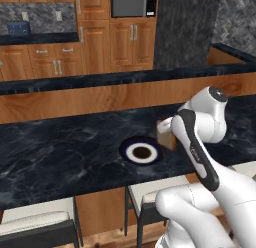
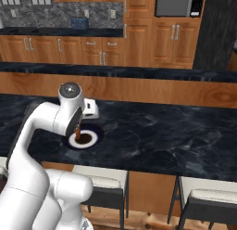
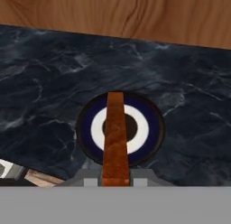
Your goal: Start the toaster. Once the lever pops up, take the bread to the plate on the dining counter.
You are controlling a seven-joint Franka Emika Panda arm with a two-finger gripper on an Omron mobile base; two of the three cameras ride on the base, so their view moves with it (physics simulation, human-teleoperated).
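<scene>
- The gripper (image 3: 115, 181) is pinched shut on the bread (image 3: 115, 137), holding it on its thin edge, so from the hand view the slice looks like a tall brown strip.
- The bread hangs beside the plate (image 3: 155, 128). From the hand view it lines up with the middle of the plate.
- From the left base view, the bread (image 1: 165, 133) peeks out beside the white arm, just to the right of the plate (image 1: 141, 152).
- From the right base view, a bit of brown bread (image 2: 77, 131) shows under the hand, lined up with the plate (image 2: 83, 139).
- The plate is round, with a dark blue rim and a white ring, and it looks dark in the very middle.
- The plate sits flat on the dining counter (image 1: 60, 152), near the edge closest to the robot.
- Far back on the kitchen worktop by the wall stands the blue toaster (image 2: 79, 23), well apart from the plate.
</scene>
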